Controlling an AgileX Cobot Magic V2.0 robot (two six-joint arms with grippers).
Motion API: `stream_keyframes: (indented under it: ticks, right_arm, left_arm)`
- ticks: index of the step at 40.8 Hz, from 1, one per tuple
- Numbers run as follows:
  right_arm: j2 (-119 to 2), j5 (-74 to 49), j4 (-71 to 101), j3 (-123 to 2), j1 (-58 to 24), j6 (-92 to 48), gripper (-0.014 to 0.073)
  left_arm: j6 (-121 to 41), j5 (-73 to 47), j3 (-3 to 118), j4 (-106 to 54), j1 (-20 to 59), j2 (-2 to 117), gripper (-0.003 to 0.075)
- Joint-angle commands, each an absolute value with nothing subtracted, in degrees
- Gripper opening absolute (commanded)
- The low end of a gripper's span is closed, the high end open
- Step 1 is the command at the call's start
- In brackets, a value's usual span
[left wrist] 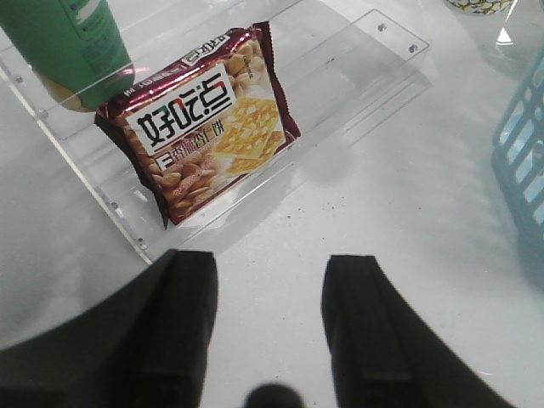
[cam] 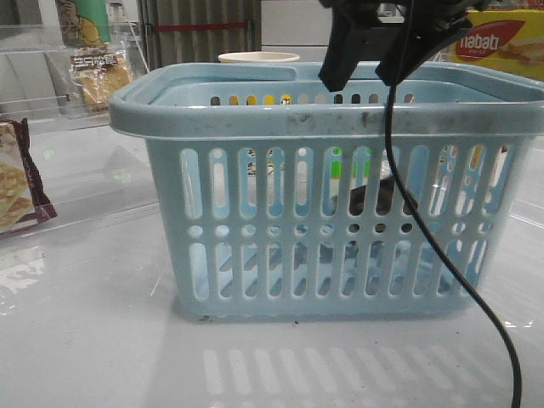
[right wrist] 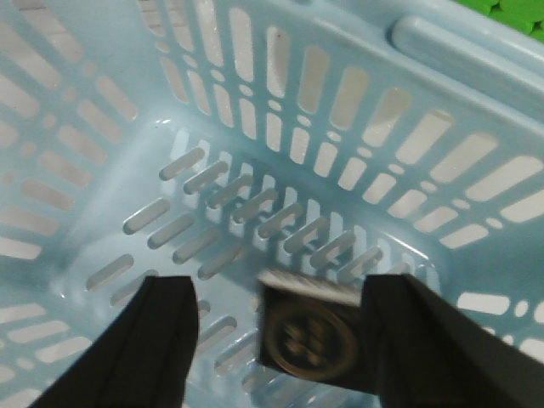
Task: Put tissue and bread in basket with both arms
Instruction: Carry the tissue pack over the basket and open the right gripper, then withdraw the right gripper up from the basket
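The light blue basket (cam: 340, 119) stands in the middle of the table. My right gripper (cam: 365, 76) hangs open just over its rim. In the right wrist view the gripper (right wrist: 280, 289) looks down into the basket (right wrist: 280, 76). The black tissue packet (right wrist: 310, 336) with its tan ring mark shows blurred between the fingers, well apart from one and close by the other. It shows dark through the basket's slots (cam: 370, 200). The clear bread bag (cam: 100, 75) lies at the far left. My left gripper (left wrist: 272, 263) is open and empty over bare table.
A maroon-edged flatbread packet (left wrist: 204, 119) lies on a clear acrylic tray (left wrist: 357, 76), beside a green container (left wrist: 68, 42); the packet also shows at the left edge (cam: 17, 183). A yellow nabati box (cam: 501, 42) and a pale cup (cam: 258, 58) stand behind the basket, whose corner shows (left wrist: 518, 161).
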State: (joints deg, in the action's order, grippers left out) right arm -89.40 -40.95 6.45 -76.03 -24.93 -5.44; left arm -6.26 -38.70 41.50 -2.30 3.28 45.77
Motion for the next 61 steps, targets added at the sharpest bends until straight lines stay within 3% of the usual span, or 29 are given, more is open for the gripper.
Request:
stream_keyframes:
  ticks: [1,37,41,45,48,61]
  right_arm:
    - [-84.3,-38.81,5.8,-77.43,-24.93,-6.04,0.0528]
    - [-35.77,-42.82,1.95,-48.23,-24.93,-6.04,0.0528]
    - [-34.03,-44.59,1.95,-47.74,-24.93,-6.04,0.0528]
    - [-33.87,-45.81,1.95,-47.74,-24.93,-6.04,0.0528]
    - [-33.98,-46.37,1.95,-47.74,-24.93,-6.04,0.0528]
    - [-34.06,-46.36,1.95,-47.74,-24.93,-6.04,0.0528]
  left_arm:
    - [-6.09,-34.85,43.07,-2.99,3.61,45.73,0.0359]
    - [-6.09,-34.49,43.07,-2.99,3.61,49.33,0.0363]
    - [-6.09,-33.39,43.07,-2.99,3.61,51.62,0.0423]
    - [-6.09,-30.54,43.07,-3.46,3.61,53.79,0.0554]
    - [-6.09,-28.15,43.77,-4.99,3.61,55.56,0.0607]
    - [-6.09,-16.15,54.8,-6.63,6.29,68.86,0.0599]
